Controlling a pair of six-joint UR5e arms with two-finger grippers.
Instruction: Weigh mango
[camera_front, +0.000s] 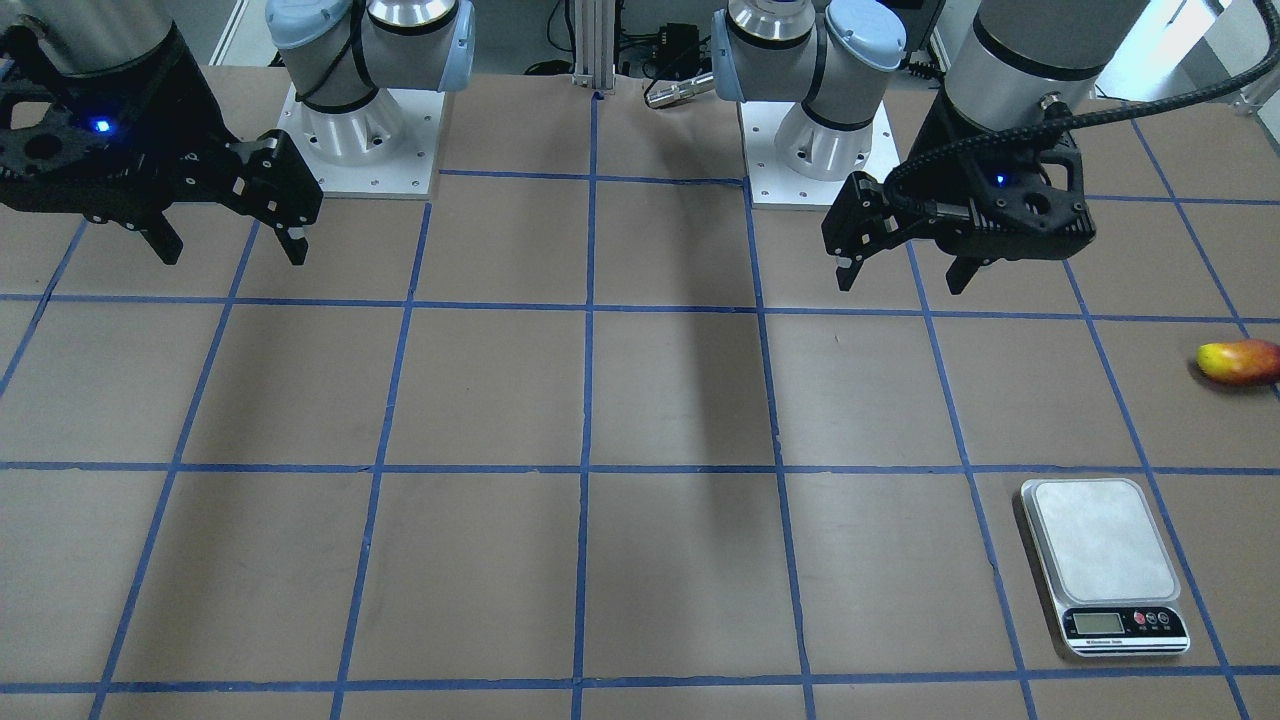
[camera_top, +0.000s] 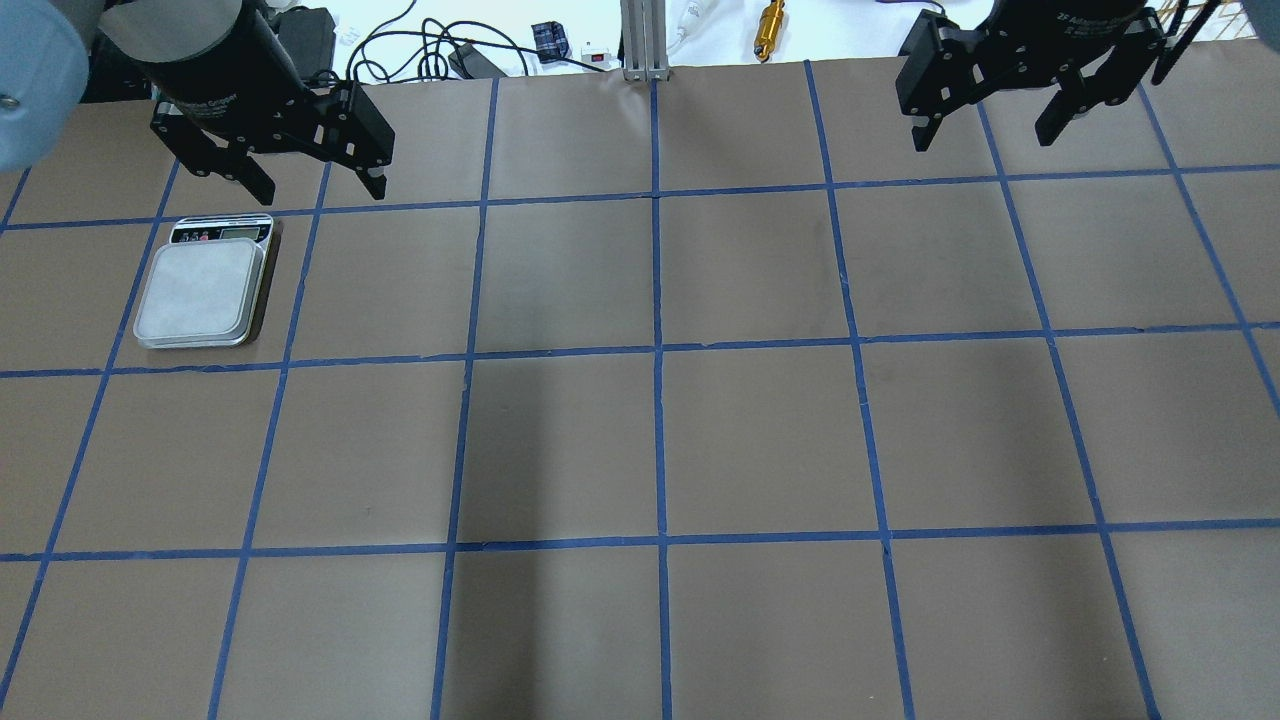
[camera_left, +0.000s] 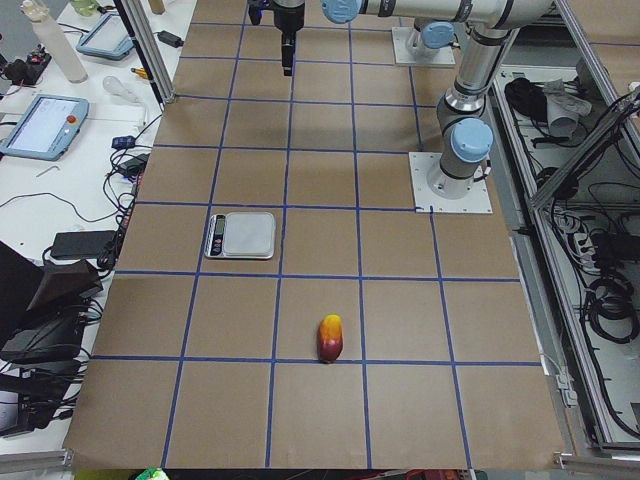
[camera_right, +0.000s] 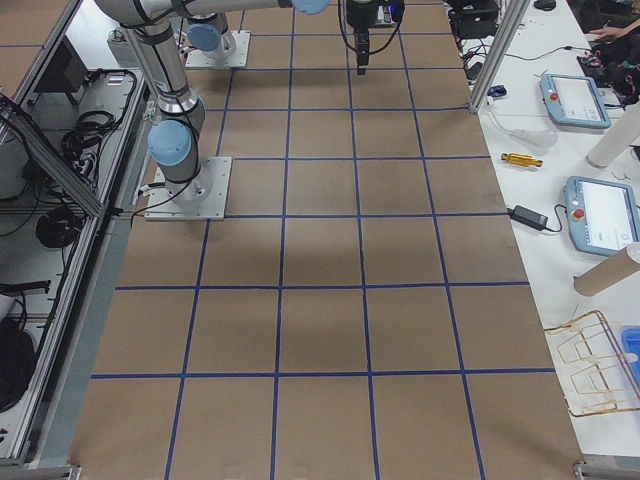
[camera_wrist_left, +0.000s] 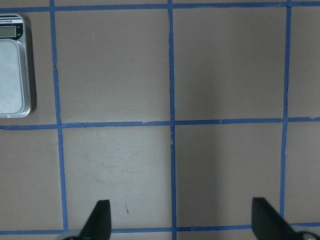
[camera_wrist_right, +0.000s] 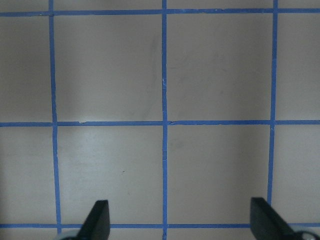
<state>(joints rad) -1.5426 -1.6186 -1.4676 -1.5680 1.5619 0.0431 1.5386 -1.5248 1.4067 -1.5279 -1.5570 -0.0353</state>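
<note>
The mango (camera_front: 1240, 361), a small red-orange fruit with a yellow end, lies on the table at the robot's far left; it also shows in the exterior left view (camera_left: 330, 338) and is out of the overhead view. The silver scale (camera_front: 1105, 560) stands bare beside it, farther from the robot (camera_top: 205, 295) (camera_left: 241, 235) (camera_wrist_left: 12, 65). My left gripper (camera_front: 905, 272) (camera_top: 320, 192) (camera_wrist_left: 182, 222) hangs open and empty above the table, well apart from the mango and the scale. My right gripper (camera_front: 233, 255) (camera_top: 982, 142) (camera_wrist_right: 181, 222) hangs open and empty over the other half.
The brown table (camera_top: 660, 440) is marked in squares by blue tape. The two arm bases (camera_front: 360, 130) (camera_front: 820, 140) stand on its robot-side edge. Cables, a brass part (camera_top: 770, 20) and tablets (camera_right: 600, 215) lie off the table's operator side.
</note>
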